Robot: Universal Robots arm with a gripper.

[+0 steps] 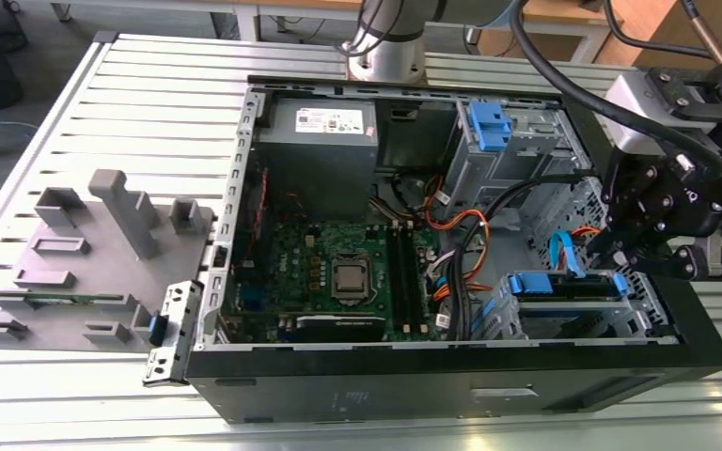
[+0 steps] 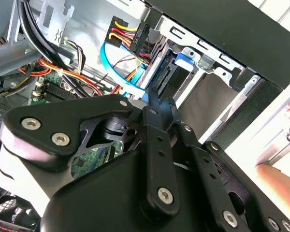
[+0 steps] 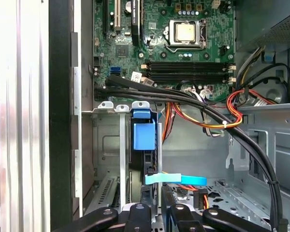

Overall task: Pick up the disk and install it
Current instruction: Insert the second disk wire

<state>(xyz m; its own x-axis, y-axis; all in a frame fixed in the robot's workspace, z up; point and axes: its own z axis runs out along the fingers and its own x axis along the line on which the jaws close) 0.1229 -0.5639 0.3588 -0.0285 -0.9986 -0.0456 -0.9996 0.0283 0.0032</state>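
Observation:
The disk [image 1: 564,286] sits in its blue bracket in the lower drive cage of the open computer case [image 1: 462,395], at the exterior view's right. In the first wrist view the disk [image 3: 144,136] stands edge-on in the cage slot, blue tab showing. My gripper [image 1: 607,257] hangs over the cage's right end. In the second wrist view its black fingers converge, and the gripper [image 2: 160,99] is slightly open with its tips against the end of the disk [image 2: 167,77]. The contact point itself is hidden behind the fingers.
Orange, red and black cables [image 3: 217,121] and a light blue data cable [image 3: 176,179] run close to the cage. The motherboard [image 1: 336,272] fills the case's middle, and a second blue-tabbed bay [image 1: 489,127] is behind. A grey fixture plate [image 1: 86,263] lies left. A person's hand [image 2: 280,180] is nearby.

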